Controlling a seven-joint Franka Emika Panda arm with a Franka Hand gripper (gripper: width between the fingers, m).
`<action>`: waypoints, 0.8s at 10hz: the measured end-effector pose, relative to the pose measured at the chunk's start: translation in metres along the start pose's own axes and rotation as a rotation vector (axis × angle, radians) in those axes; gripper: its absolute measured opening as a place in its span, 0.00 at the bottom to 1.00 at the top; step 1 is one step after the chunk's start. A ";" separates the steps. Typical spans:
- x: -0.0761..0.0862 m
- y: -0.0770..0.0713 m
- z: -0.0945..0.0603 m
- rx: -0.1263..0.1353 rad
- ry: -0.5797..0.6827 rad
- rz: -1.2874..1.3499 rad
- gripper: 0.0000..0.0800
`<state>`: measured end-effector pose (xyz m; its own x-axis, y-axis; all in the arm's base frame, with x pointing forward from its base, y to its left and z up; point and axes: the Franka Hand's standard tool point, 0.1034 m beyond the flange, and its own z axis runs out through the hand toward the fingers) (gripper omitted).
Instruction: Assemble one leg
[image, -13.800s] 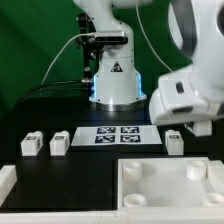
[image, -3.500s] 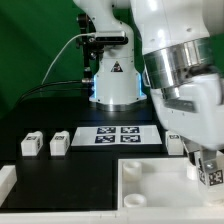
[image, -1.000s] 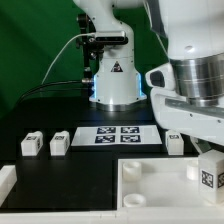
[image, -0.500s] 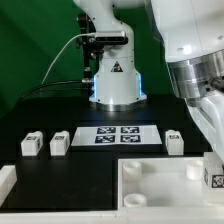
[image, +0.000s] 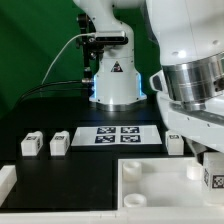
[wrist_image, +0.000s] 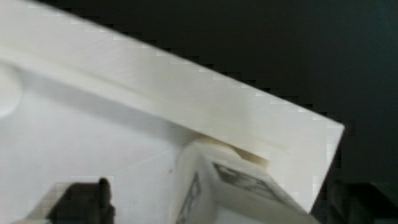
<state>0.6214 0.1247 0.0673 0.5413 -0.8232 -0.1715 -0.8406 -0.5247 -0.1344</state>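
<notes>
One leg (image: 213, 179), a small white block with a tag, stands upright at the near right corner of the white panel (image: 150, 185). My gripper (image: 211, 162) is directly over it. In the wrist view the leg (wrist_image: 240, 185) sits against the panel's corner (wrist_image: 160, 90). My gripper (wrist_image: 222, 208) straddles it, and a dark finger (wrist_image: 80, 200) stands apart from the leg's side, so the jaws look open. The other finger is hidden. Three more legs lie on the black table: two (image: 32, 143) (image: 59, 142) at the exterior view's left, and one (image: 175, 143) at its right.
The marker board (image: 118, 135) lies between the loose legs, in front of the robot's base (image: 112, 85). A white rim piece (image: 8, 180) sits at the exterior view's lower left. My arm fills the exterior view's upper right.
The wrist has turned above the leg, out and back over the last second. The leg has stayed at the panel's corner with its tag facing the same way. The other legs have not moved.
</notes>
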 end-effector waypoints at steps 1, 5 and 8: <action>0.001 0.000 0.000 0.003 0.003 -0.078 0.80; -0.003 0.000 0.001 -0.083 0.055 -0.622 0.81; -0.001 -0.004 0.004 -0.070 0.113 -0.861 0.81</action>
<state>0.6242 0.1286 0.0642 0.9870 -0.1489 0.0606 -0.1415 -0.9836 -0.1120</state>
